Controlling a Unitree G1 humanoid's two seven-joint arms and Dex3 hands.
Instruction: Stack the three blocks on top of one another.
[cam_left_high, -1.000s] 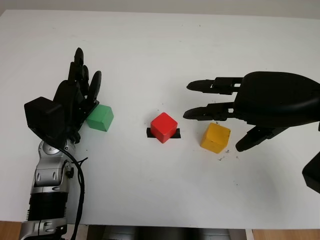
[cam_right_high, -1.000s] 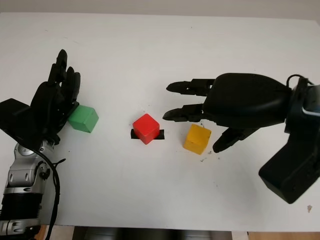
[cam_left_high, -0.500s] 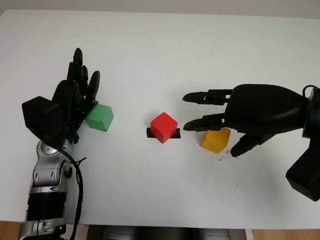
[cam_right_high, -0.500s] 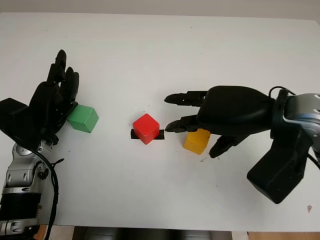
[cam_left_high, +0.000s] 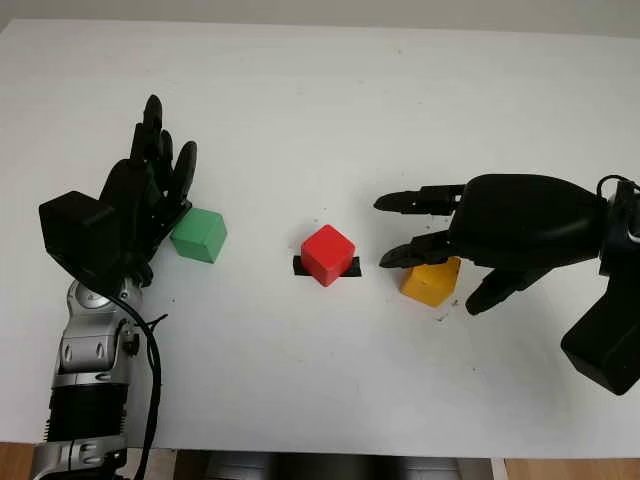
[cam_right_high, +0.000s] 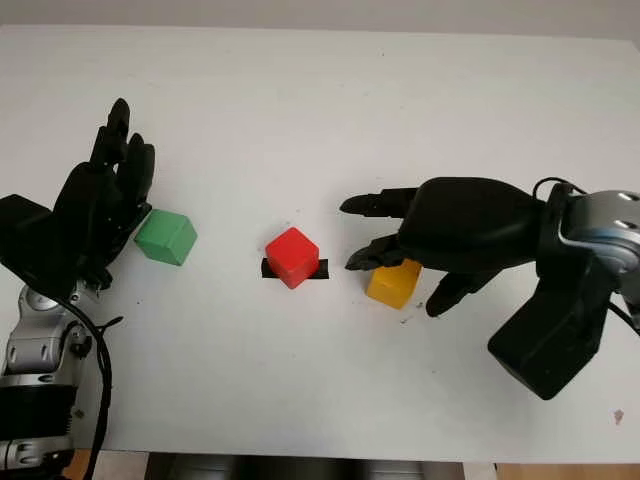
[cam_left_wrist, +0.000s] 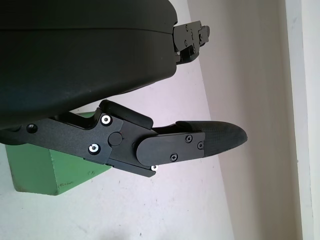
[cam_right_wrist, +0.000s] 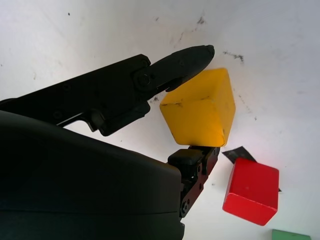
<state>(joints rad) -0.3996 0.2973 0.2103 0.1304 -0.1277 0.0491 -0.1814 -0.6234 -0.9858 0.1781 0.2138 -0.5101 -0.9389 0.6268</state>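
Observation:
Three blocks sit apart in a row on the white table (cam_left_high: 320, 110). The green block (cam_left_high: 199, 235) is at the left, the red block (cam_left_high: 328, 254) in the middle, the yellow block (cam_left_high: 430, 282) at the right. My right hand (cam_left_high: 432, 262) hangs low over the yellow block, open. Its fingers (cam_left_high: 400, 256) reach down on the side facing the red block and its thumb (cam_left_high: 482, 298) on the far side. In the right wrist view the thumb tip (cam_right_wrist: 195, 55) is at the yellow block's (cam_right_wrist: 200, 112) edge. My left hand (cam_left_high: 165, 160) stays open just left of the green block (cam_left_wrist: 35, 170).
A short strip of black tape (cam_left_high: 300, 265) lies under the red block. Small dark specks (cam_left_high: 445, 315) mark the table beside the yellow block. The table's front edge (cam_left_high: 320, 455) runs close below both arms.
My right hand has moved down, from above the yellow block to straddling it, fingers curling in. The left hand has barely shifted. All three blocks stayed put.

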